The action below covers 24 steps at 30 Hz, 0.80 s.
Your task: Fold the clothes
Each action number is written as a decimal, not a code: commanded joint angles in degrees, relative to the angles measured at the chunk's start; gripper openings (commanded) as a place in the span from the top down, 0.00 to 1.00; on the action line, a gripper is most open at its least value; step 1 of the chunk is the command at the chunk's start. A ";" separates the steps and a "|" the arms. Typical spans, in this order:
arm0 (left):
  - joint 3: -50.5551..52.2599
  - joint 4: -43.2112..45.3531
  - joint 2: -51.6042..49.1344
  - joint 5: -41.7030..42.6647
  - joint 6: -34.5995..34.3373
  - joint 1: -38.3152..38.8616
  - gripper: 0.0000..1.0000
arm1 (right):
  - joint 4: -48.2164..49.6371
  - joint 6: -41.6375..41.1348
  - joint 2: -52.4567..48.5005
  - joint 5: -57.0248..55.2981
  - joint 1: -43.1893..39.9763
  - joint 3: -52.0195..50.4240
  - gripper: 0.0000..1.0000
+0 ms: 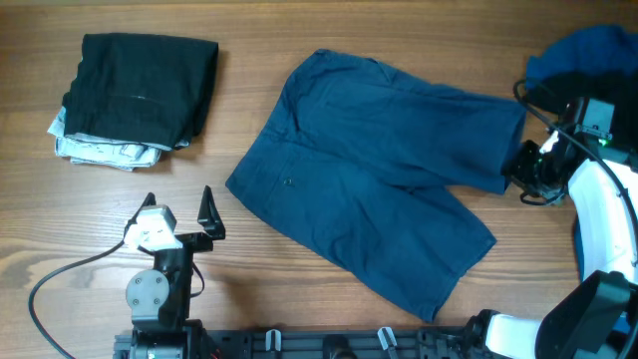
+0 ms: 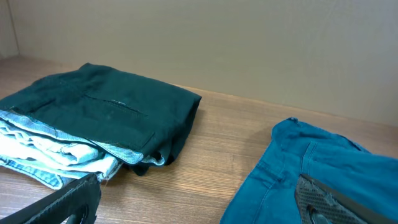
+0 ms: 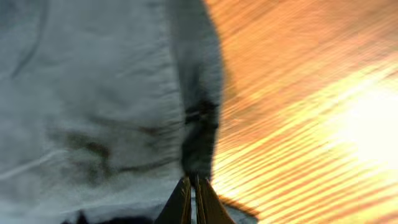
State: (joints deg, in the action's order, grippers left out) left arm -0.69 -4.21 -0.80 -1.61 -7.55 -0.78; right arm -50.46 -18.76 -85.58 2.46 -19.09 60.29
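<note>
At the shorts' [image 1: 369, 189] hem, right arm [image 1: 601, 214] reaches down, tool [image 1: 520, 166] pinching fabric.

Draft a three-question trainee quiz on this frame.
1. True or false: the left gripper holds the shorts.
2. Where is the folded stack? A) at the robot's far left B) on the shorts C) under the shorts
3. Which gripper is shut on a leg hem of the shorts?
Key: 1 false, it is open over bare table; 2 A; 3 the right gripper.
</note>
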 commanded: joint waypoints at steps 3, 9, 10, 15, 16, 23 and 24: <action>0.33 0.20 0.37 0.52 0.94 -0.31 0.00 | 4.44 -5.14 0.74 -7.17 -0.26 -5.49 0.96; 0.33 0.20 0.37 0.52 0.94 -0.31 0.00 | 15.93 0.35 0.61 0.04 -0.26 -8.98 0.96; 0.33 0.20 0.37 0.52 0.94 -0.31 0.00 | 18.47 3.34 0.61 4.33 -0.26 -8.90 0.96; 0.33 0.20 0.37 0.52 0.94 -0.31 0.00 | 28.74 6.80 0.57 11.52 -0.26 -8.57 0.96; 0.33 0.20 0.37 0.52 0.94 -0.31 0.00 | 29.75 6.82 0.37 10.29 -0.26 -8.57 0.95; 0.33 0.20 0.37 0.52 0.94 -0.31 0.00 | 31.74 6.95 -5.40 6.08 -0.26 -9.16 0.96; 0.33 0.20 0.37 0.52 0.94 -0.31 0.00 | 32.26 7.08 -6.49 6.08 -0.26 -9.20 0.96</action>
State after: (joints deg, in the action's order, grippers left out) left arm -0.69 -4.21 -0.80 -1.58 -7.57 -0.78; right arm -19.92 -13.13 -87.37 9.80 -19.20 51.09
